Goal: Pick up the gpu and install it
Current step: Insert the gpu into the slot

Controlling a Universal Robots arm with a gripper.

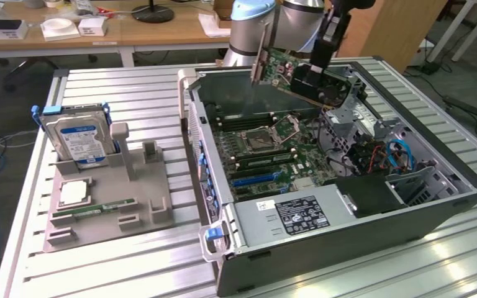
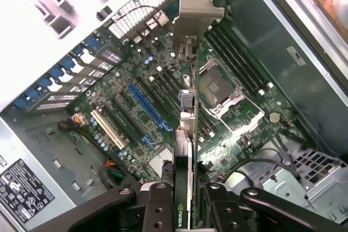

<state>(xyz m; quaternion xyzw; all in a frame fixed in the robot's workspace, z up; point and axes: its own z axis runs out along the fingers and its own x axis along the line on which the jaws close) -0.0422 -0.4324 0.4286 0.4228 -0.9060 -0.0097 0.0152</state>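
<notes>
The gpu [image 1: 292,73], a green card with a black heatsink and a silvery bracket, hangs tilted in the air above the back of the open computer case [image 1: 346,239]. My gripper [image 1: 322,59] is shut on it from above. In the wrist view the gpu [image 2: 187,80] is seen edge-on between my black fingers [image 2: 157,205], its metal bracket pointing away from the camera. Under it lies the motherboard [image 2: 163,107] with a long blue slot [image 2: 149,107] and the processor socket [image 2: 217,88].
A grey holder tray [image 1: 110,205] stands on the slatted table at the exterior view's left, carrying a silver hard drive with a blue label [image 1: 77,139], a chip [image 1: 72,194] and a slim green memory stick [image 1: 94,209]. Cables and a drive cage fill the case's right side.
</notes>
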